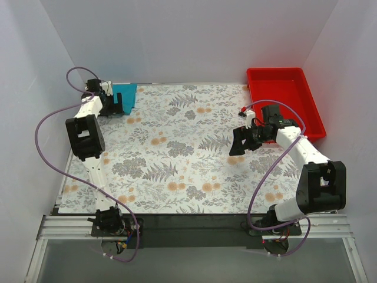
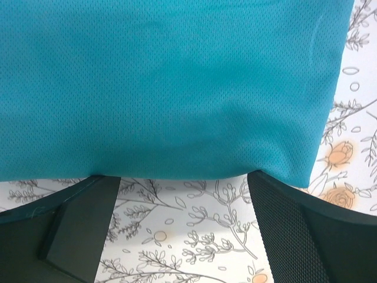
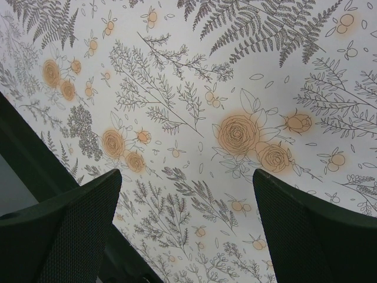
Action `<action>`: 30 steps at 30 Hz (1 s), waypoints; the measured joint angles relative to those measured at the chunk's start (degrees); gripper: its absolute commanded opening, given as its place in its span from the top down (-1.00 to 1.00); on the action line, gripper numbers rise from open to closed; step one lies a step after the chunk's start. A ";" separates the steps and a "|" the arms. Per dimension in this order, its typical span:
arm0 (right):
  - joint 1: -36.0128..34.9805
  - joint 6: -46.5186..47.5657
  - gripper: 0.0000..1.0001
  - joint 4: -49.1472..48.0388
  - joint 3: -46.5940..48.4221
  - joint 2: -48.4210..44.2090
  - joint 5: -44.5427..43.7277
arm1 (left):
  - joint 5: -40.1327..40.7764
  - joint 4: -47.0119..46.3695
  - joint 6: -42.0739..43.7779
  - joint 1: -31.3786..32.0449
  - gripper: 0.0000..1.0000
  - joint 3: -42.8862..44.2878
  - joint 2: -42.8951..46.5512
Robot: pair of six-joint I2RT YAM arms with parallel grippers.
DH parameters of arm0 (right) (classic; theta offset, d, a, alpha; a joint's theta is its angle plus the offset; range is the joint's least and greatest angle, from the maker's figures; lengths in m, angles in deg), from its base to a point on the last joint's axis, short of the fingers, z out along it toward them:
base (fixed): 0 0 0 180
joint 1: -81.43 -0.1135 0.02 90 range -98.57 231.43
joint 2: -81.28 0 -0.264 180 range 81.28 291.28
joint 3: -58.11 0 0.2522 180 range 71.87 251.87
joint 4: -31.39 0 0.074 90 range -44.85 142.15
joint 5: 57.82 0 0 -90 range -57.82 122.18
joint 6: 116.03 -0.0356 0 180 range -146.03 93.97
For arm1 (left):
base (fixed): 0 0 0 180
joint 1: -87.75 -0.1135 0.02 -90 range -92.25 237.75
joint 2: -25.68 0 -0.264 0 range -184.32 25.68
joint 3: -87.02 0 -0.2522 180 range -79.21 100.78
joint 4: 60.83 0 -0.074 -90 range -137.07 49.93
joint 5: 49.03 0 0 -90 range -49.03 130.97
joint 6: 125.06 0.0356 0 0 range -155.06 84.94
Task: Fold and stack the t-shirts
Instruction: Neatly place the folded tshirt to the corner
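A teal-blue t-shirt (image 1: 127,94) lies folded at the table's far left corner. It fills the upper part of the left wrist view (image 2: 171,82) as flat mesh fabric. My left gripper (image 1: 118,107) is open, with its fingertips (image 2: 268,188) at the shirt's near edge (image 2: 182,177). I cannot tell whether they are under the fabric, and bare cloth shows between them. My right gripper (image 1: 238,144) is open and empty over the floral tablecloth (image 3: 185,177), right of centre and far from the shirt. No other shirt shows.
A red plastic tray (image 1: 283,94) stands empty at the far right, just behind my right arm. The floral tablecloth (image 1: 177,147) covers the table. White walls close in on the left, back and right sides. The table's dark near edge (image 3: 23,159) shows in the right wrist view.
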 measured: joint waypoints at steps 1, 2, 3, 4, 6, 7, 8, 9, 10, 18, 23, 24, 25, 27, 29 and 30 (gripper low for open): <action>0.04 0.00 -0.97 0.00 0.00 0.15 -0.02 | 0.00 0.09 0.07 0.00 -0.79 0.74 -0.50; 0.07 0.00 -0.97 0.00 0.00 0.31 0.00 | 0.02 0.13 0.17 0.00 -0.79 1.44 -0.92; 0.07 0.00 -0.97 0.00 0.00 0.44 0.00 | 0.04 0.13 0.42 0.04 -0.79 2.01 -1.31; 0.07 0.00 -0.97 0.00 0.00 0.52 0.00 | 0.07 0.04 0.68 0.04 -0.79 2.40 -1.57; 0.11 -0.02 -0.97 0.00 0.00 0.59 0.00 | -0.07 -0.02 1.33 0.07 -0.79 2.54 -1.70; 0.11 0.00 -0.97 0.00 0.00 0.59 0.02 | -0.24 0.04 1.70 0.09 -0.79 2.54 -1.68; 0.11 0.00 -0.97 0.00 0.00 0.59 0.02 | -0.55 0.17 2.08 0.07 -0.79 2.51 -1.68; 0.11 0.00 -0.97 0.00 0.00 0.59 0.04 | -0.92 0.33 2.49 0.02 -0.79 2.47 -1.55; 0.11 0.00 -0.97 0.00 0.00 0.59 0.07 | -1.44 0.39 2.89 -0.07 -0.79 2.25 -1.38; 0.11 0.00 -0.97 0.00 -0.22 0.50 0.55 | -5.42 6.67 4.98 0.00 -0.74 -1.20 2.38; 0.15 0.00 -0.97 -0.02 -0.22 0.24 1.03 | -8.35 10.67 5.62 -0.07 -0.77 -1.18 3.91; 0.17 0.00 -0.97 -0.02 -0.22 0.11 1.05 | -9.35 11.30 5.62 -0.13 -0.81 -1.18 4.70; 0.24 0.00 -0.97 -0.02 -0.22 -0.11 1.05 | -10.67 12.00 5.55 -0.17 -0.81 -1.18 5.68; 0.44 0.02 -0.97 -0.02 -0.22 -0.66 1.03 | -13.53 13.35 5.29 -0.24 -0.82 -0.72 7.91; 0.74 0.02 -0.97 -0.02 -0.22 -1.25 1.01 | -15.91 14.32 4.09 -0.28 -0.82 -0.24 11.08; 1.01 0.02 -0.97 -0.02 -0.22 -1.57 1.01 | -16.57 14.80 3.43 -0.26 -0.82 -0.04 12.92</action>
